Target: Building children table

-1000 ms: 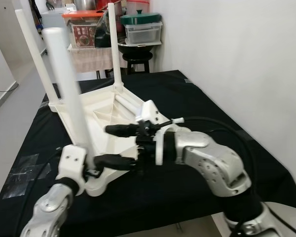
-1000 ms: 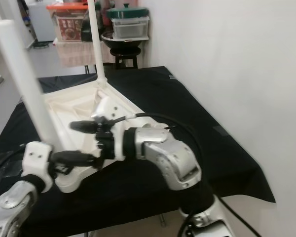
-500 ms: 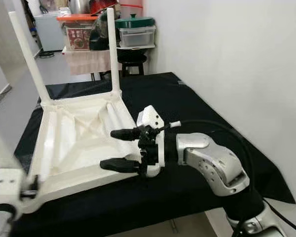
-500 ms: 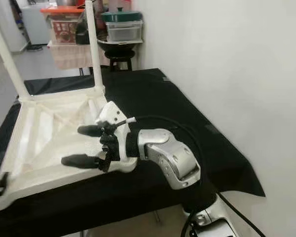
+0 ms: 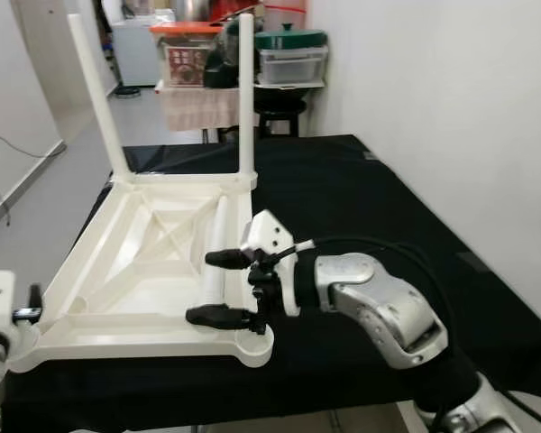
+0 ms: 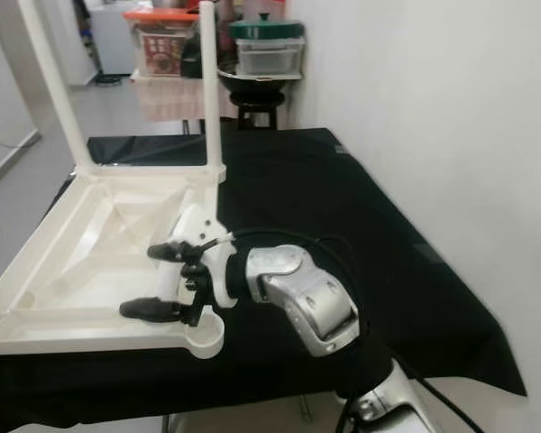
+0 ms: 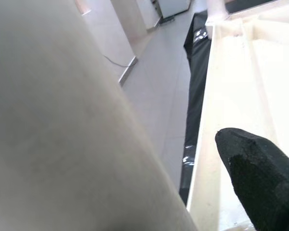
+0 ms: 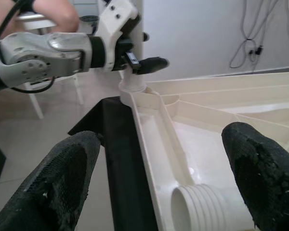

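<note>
The white children's tabletop [image 5: 144, 271] lies upside down on the black cloth. Two white legs [image 5: 246, 99] stand upright in its far corners. A loose leg [image 5: 218, 248] lies inside the frame. My right gripper [image 5: 218, 287] hovers open over the near right corner, just above the ribbed end of the loose leg, with nothing between its fingers. At the near left corner, my left gripper [image 8: 140, 61] is open around another upright white leg [image 8: 136, 19] that stands in the corner socket [image 8: 132, 87]. The left wrist view has that leg close up beside one black finger [image 7: 260, 178].
The black-covered table [image 5: 370, 198] runs along a white wall [image 5: 451, 90] on the right. Behind it stand a stool and a shelf with boxes and a pot [image 5: 288, 63]. Open floor [image 5: 36, 180] lies to the left. A person's arm [image 8: 53, 12] is near the left corner.
The camera has shifted. The tabletop has turned, and the leg at my left gripper swung with it from the front middle out to the near left. The right gripper stayed open and now sits lower by the near right corner.
</note>
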Tool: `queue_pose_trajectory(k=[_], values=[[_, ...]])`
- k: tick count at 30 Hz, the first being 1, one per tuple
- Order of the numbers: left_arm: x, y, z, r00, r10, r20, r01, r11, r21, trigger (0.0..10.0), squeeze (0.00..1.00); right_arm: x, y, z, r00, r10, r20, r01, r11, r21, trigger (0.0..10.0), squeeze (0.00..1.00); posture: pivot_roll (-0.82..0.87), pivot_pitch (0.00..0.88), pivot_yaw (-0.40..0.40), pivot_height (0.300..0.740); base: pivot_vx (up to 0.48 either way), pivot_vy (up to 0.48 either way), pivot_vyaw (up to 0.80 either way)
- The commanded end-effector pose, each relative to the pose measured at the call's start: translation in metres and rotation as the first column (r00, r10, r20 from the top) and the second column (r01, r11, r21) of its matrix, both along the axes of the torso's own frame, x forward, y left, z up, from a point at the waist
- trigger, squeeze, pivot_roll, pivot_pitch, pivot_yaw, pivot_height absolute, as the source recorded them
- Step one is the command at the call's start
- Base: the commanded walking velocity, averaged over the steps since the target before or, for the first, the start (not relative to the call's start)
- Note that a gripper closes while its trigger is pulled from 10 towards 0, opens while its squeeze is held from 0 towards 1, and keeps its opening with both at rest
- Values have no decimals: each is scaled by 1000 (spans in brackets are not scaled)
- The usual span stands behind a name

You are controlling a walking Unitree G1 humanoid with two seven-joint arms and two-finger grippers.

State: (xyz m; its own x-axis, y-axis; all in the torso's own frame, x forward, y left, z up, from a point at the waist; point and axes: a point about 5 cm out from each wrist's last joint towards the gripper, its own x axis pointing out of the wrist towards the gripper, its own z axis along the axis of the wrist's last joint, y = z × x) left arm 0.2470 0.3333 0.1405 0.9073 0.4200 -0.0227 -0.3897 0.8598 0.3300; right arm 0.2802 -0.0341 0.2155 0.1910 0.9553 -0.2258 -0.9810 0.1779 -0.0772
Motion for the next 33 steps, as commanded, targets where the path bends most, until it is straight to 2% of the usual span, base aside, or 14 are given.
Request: queue_pose_trajectory(k=[1,4,9,12,15,17,21,23,26,33], values=[[8,-12,1,997,-71,15,71,997,-11,10000,0,0,0,-4,1000,-5,1,5,1000,-12,10000,0,-23,0,11,740,0,0,0],[7,-23,-6,993,-120,5,120,992,-34,10000,0,1,-1,-5,1000,-20,4,21,1000,-18,10000,0,-17,0,8,740,0,0,0],[4,-32,-18,988,-154,-10,153,985,-73,10000,0,3,0,-10,999,-45,10,45,998,-37,10000,0,-12,0,8,740,0,0,0],[5,-40,-20,980,-201,-6,200,975,-97,10000,0,-1,6,-12,999,-30,11,31,999,-41,10000,0,-11,0,10,740,0,0,0],[5,-54,-23,959,-285,5,283,950,-135,10000,0,-9,21,-18,1000,-8,13,9,999,-43,10000,0,-9,0,14,740,0,0,0],[4,-58,-25,953,-302,3,299,943,-144,10000,0,-11,25,-20,1000,-4,11,5,999,-44,10000,0,-9,0,14,740,0,0,0],[-6,-68,-32,945,-327,-4,321,928,-188,10000,0,-11,31,-24,999,-38,-1,37,999,-39,10000,0,-5,3,19,740,0,0,0],[-15,-80,-34,929,-370,11,361,901,-239,10000,0,-6,29,-25,998,-70,1,70,997,-40,10000,0,1,5,18,740,0,0,0],[-19,-85,-33,912,-410,14,400,881,-253,10000,0,-5,28,-25,997,-73,2,73,996,-46,10000,0,2,6,18,740,0,0,0],[-31,-87,-25,884,-466,21,454,848,-275,10000,0,-12,26,-32,1000,-6,-6,5,996,-92,10000,0,9,4,18,740,0,0,0]])
